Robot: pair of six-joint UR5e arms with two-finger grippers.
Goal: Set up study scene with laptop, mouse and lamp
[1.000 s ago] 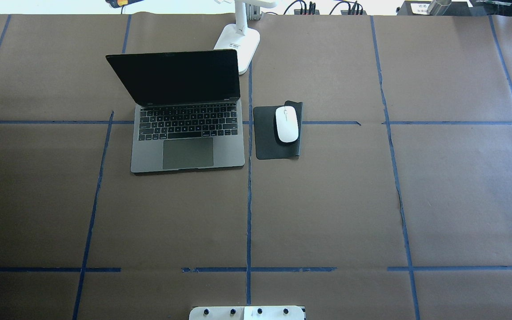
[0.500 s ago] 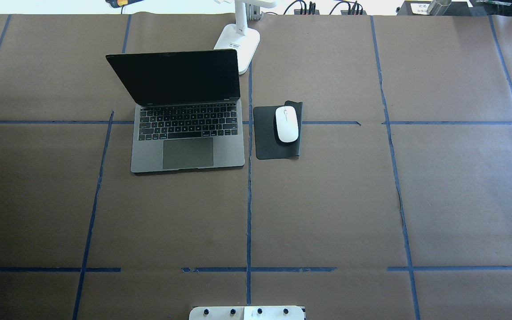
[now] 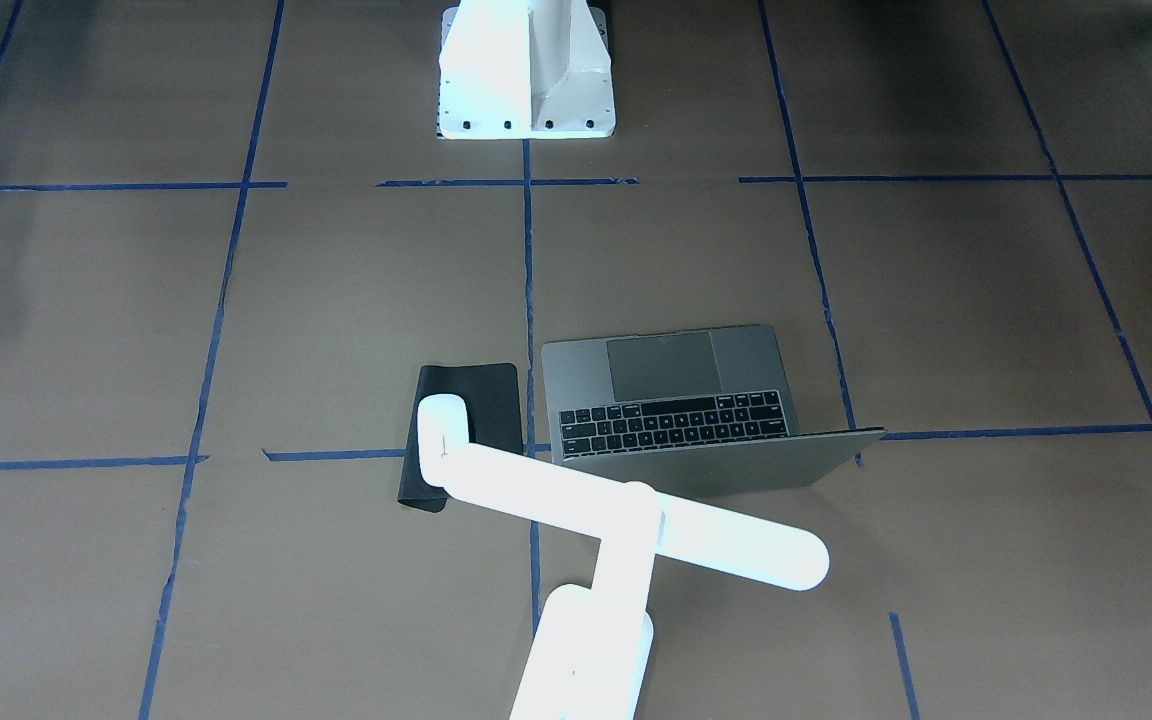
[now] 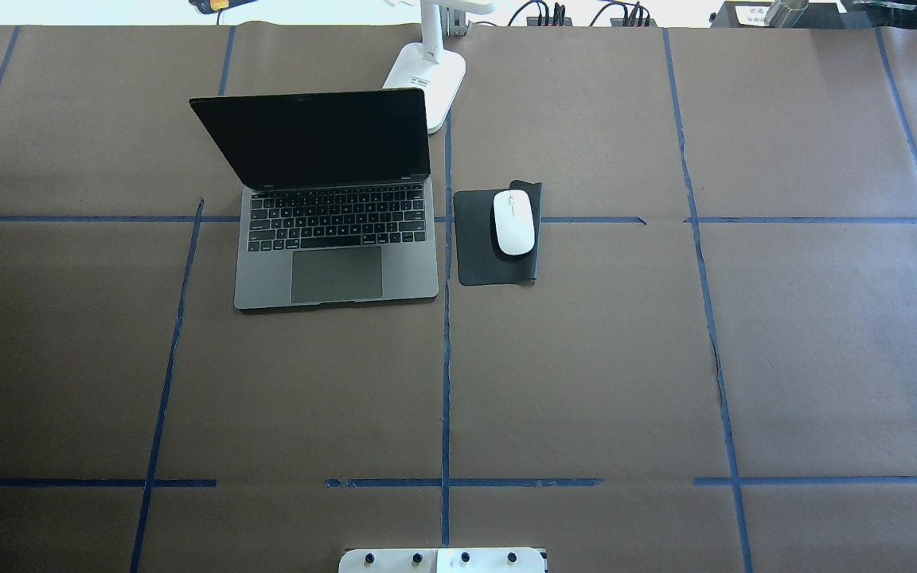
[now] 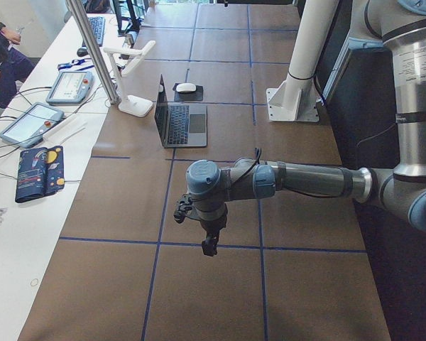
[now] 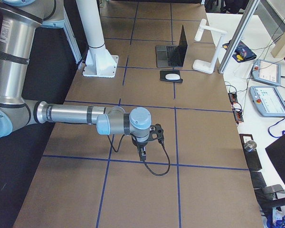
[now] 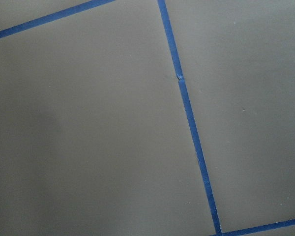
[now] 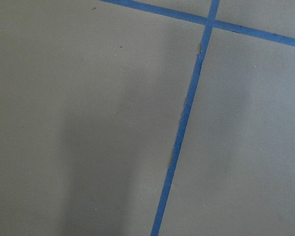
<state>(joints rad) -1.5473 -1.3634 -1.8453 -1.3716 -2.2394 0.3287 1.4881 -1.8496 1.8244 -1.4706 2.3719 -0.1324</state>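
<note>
The grey laptop (image 4: 337,239) stands open at the table's back left of centre, its screen dark. The white mouse (image 4: 513,223) lies on a black mat (image 4: 478,255) just right of the laptop. The white lamp (image 4: 427,76) stands behind the laptop; in the front-facing view its bar head (image 3: 636,520) reaches over the mat's edge. My left gripper (image 5: 207,245) and my right gripper (image 6: 142,154) show only in the side views, each hanging over bare table far from these things. I cannot tell if either is open or shut.
Brown paper with blue tape lines covers the table (image 4: 586,358). The white flanged pedestal (image 3: 526,70) stands at the robot's edge. Pendants and cables lie on the side bench (image 5: 28,121). Both wrist views show only paper and tape.
</note>
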